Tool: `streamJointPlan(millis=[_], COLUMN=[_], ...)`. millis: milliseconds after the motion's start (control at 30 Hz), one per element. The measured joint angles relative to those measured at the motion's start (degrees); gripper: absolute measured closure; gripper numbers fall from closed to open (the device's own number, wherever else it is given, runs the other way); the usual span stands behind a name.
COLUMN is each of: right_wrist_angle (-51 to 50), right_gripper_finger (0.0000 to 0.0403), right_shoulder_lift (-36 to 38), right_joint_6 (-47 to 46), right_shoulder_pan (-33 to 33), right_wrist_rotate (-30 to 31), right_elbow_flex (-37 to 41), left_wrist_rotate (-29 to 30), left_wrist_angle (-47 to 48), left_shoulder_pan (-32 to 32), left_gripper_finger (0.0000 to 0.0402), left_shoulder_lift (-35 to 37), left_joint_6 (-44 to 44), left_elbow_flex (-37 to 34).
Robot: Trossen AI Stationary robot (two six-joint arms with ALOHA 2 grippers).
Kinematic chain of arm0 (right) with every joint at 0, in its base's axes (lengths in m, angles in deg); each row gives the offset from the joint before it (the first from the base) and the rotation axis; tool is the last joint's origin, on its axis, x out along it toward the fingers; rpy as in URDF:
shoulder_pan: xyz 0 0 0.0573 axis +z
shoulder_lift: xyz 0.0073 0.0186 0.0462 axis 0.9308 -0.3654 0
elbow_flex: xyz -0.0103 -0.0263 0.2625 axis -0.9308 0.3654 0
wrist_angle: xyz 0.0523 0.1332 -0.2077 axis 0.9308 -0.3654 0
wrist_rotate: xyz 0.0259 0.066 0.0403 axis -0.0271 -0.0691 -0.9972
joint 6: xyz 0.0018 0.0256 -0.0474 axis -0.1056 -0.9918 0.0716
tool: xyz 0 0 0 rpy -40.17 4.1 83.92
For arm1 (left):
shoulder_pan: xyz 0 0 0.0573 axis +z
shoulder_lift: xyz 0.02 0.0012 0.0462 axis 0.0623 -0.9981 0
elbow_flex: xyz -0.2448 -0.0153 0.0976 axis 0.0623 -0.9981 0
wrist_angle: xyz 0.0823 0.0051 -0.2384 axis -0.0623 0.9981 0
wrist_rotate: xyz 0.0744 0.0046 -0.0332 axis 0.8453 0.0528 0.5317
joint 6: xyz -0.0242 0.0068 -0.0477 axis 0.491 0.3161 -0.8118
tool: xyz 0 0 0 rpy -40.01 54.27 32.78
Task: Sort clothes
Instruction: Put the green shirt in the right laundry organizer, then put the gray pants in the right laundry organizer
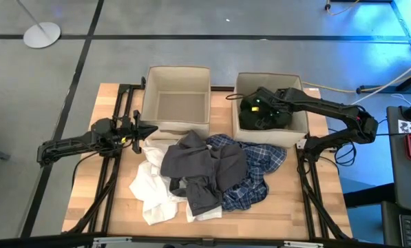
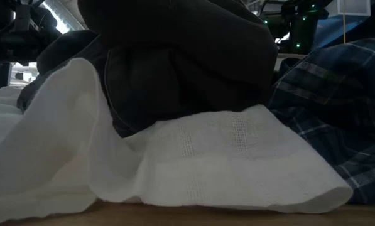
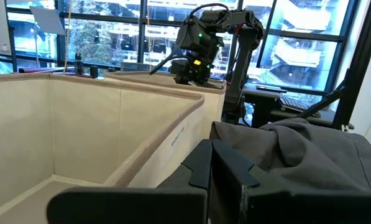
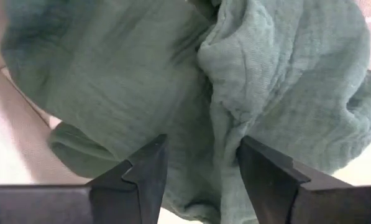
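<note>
The right tool [image 4: 201,171] hangs inside the right beige square fabric box [image 1: 298,127], fingers apart just above the crumpled dark green garment [image 4: 235,81] lying there. The left tool [image 1: 144,129], fingers together, waits beside the left beige box [image 1: 150,96]. On the wooden worktop [image 1: 315,200], a dark grey garment [image 1: 198,165] lies heaped over white shirts [image 1: 150,189] and a blue-and-white plaid shirt [image 1: 257,172].

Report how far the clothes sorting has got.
Done: the green garment lies in the right box. In hand: the right gripper hangs open just above it, inside that box. Left: the grey garment, plaid shirt and white shirts are piled on the table; the left box is empty, the left gripper beside it.
</note>
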Motion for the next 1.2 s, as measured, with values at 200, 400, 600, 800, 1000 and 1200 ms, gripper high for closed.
streamJointPlan(millis=[200,400,600,800,1000,1200], right_wrist_angle=[0.19,-6.76,-11.01,-10.75,-4.15,5.89], right_gripper_finger=[0.0160,0.0132,0.0130,0.0130,0.0129,0.0129], right_shoulder_lift=[0.00,0.00,0.04,0.07,0.04,0.04], right_joint_6=[0.74,1.73,2.04,1.79,0.87,-2.41], right_shoulder_pan=[0.00,0.00,0.04,0.33,7.36,20.45], right_wrist_rotate=[-0.16,2.91,3.72,1.01,-3.76,-0.83], right_elbow_flex=[-0.02,-7.16,-16.52,-21.30,-21.36,-21.38], left_wrist_rotate=[0.00,0.00,0.00,0.00,0.00,0.00], left_wrist_angle=[0.01,0.00,0.02,0.02,0.02,0.04], left_shoulder_pan=[0.00,0.00,0.00,0.00,0.00,0.00], left_gripper_finger=[0.0398,0.0398,0.0398,0.0398,0.0398,0.0398], left_shoulder_lift=[0.00,0.00,0.00,0.00,0.00,0.00], left_joint_6=[-0.19,-0.22,-0.25,-0.24,-0.24,0.14], left_elbow_flex=[0.00,0.00,0.00,0.00,0.00,0.01])
